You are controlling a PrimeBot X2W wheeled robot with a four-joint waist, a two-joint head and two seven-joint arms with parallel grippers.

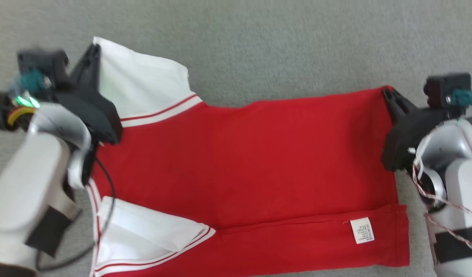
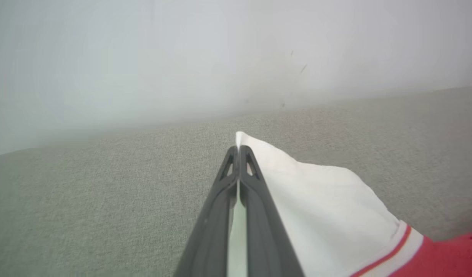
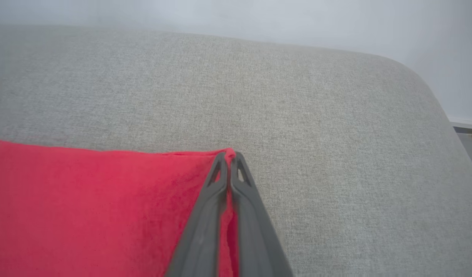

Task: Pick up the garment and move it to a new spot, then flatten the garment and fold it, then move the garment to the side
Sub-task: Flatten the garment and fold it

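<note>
Red garment (image 1: 243, 154) spread sideways over the grey fabric surface (image 1: 278, 46), sleeves toward its left side, hem toward its right. Well short of the surface's far edge, with bare grey cloth beyond.

Left gripper (image 2: 238, 152) clamped on the far tip of the upper white sleeve (image 1: 143, 84). Fingers pressed together, a sliver of white cloth pinched between them. Sleeve fanning out to the right of the fingers, down to a red-and-white striped band (image 1: 163, 111) where it meets the red body.

Right gripper (image 3: 229, 157) closed on the far right corner of the hem. Fingers squeezed onto a small nub of red cloth poking out at their tips. Near the rounded far right corner of the surface, with a pale wall (image 3: 259, 15) behind.

Far edge of the garment drawn fairly straight between the two grips. Possibly raised a little off the surface there; head view too blurred to say.

Toward the near edge, a lower white sleeve (image 1: 143, 234) lying flat with the same striped trim. Beside it, a red strip of the garment running to the right, bearing a white care label (image 1: 362, 230) near its right end. Print on the label too small to read.
</note>
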